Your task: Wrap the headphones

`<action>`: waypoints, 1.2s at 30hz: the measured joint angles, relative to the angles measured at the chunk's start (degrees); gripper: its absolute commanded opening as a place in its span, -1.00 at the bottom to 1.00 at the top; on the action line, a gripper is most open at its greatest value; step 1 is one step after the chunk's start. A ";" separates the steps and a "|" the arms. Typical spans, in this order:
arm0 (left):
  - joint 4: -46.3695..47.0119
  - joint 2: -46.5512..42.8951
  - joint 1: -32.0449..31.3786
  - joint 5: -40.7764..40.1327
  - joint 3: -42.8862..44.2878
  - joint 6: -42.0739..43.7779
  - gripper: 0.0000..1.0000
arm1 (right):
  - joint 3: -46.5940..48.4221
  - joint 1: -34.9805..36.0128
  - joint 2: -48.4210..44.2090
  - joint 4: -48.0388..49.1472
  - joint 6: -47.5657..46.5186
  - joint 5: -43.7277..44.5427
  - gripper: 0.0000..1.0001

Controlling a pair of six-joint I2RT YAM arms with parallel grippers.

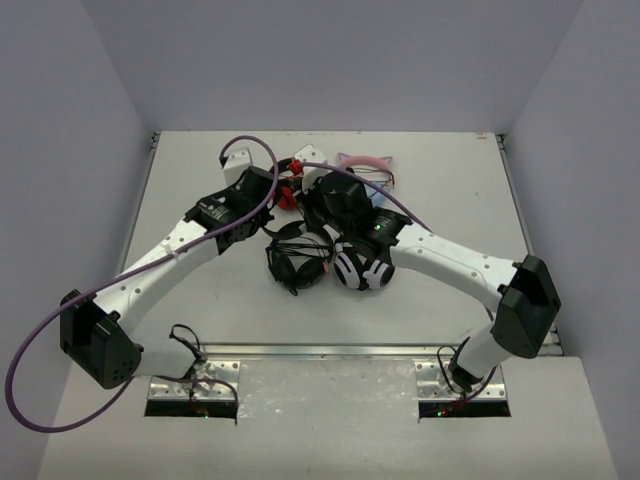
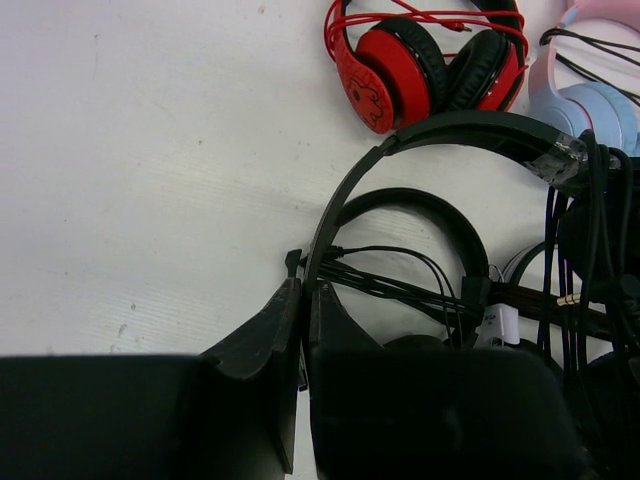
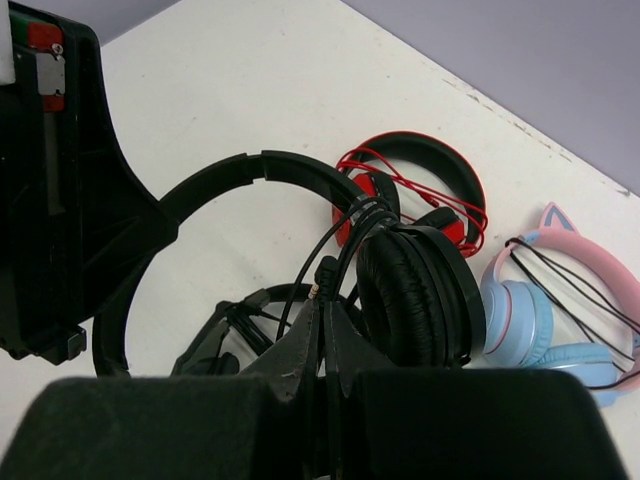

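1. Worktop (image 1: 250,312) centre holds the headphones (image 1: 297,258). They lie flat between the left arm (image 1: 165,258) and the right arm (image 1: 450,262), just beside a white-and-black pair (image 1: 362,268). The band points to the far edge and the cups sit nearer the bases, so the long axis runs roughly far to near.
2. Left wrist: the left fingers (image 2: 262,340) are pressed together with no gap. The big pair (image 2: 450,128) brings its band down to their tips, and I cannot tell whether it is pinched. Inside that arc sits the headphones' thinner band, with the cable (image 2: 400,287) loose across its loop.
3. Right wrist: the right fingers (image 3: 290,350) are closed too. A plug (image 3: 320,290) sits right at their tips, its lead looped over the big pair's band. I cannot tell whether it is gripped or whose lead it is. The headphones lie low and left, behind the tips.
4. Judgement: winding looks not yet done, and the step in hand seems to be winding the lead round the big pair's band. The next move calls for one arm to steady the band while the other takes the free end and winds.
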 measured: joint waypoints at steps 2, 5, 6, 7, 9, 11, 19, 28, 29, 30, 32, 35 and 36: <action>0.00 -0.02 0.00 -0.20 0.00 0.02 -0.99 | 0.72 0.00 0.33 -0.92 0.35 -0.31 -0.97; -0.02 -0.02 0.00 -0.72 0.00 0.04 -0.99 | 3.74 -0.07 1.88 -4.04 0.90 -1.53 -0.97; -0.02 -0.02 0.00 -0.94 0.00 0.02 -0.99 | 5.31 -0.07 2.80 -5.27 1.16 -2.10 -0.97; 0.02 -0.02 0.00 -1.22 0.00 0.02 -0.99 | 6.62 -0.07 3.63 -6.36 1.42 -2.45 -0.98; 0.04 -0.04 0.00 -1.60 0.00 0.04 -0.99 | 8.61 -0.17 4.90 -8.28 2.08 -3.32 -0.97; 0.07 -0.04 0.00 -1.79 0.00 0.28 -0.99 | 10.23 -0.39 5.97 -10.75 2.56 -3.93 -0.95; 0.50 -1.29 0.00 -2.40 0.00 1.40 -0.99 | 13.33 -0.79 8.44 -15.78 3.72 -3.28 -0.97; 0.55 -1.86 0.00 -2.58 -0.09 1.55 -0.99 | 13.33 -0.72 8.44 -15.43 4.33 -4.42 -0.76; 0.68 -1.86 0.00 -2.40 -0.26 1.62 -0.99 | 13.31 -0.74 8.44 -15.32 4.37 -5.03 -0.76; 0.90 -1.86 0.00 -2.16 -0.44 1.70 -0.99 | 13.31 -0.76 8.41 -15.21 4.46 -5.46 -0.73; 1.46 -1.86 0.00 -1.38 -0.83 1.81 -0.99 | 13.22 -0.79 8.39 -14.86 4.83 -6.38 -0.72; 2.27 -1.86 0.00 -0.37 -1.42 1.97 -0.99 | 13.20 -0.90 8.31 -14.88 5.20 -6.84 -0.62; 2.58 -1.86 0.00 -0.13 -1.55 1.99 -0.99 | 13.20 -1.03 8.26 -14.91 5.25 -6.82 -0.62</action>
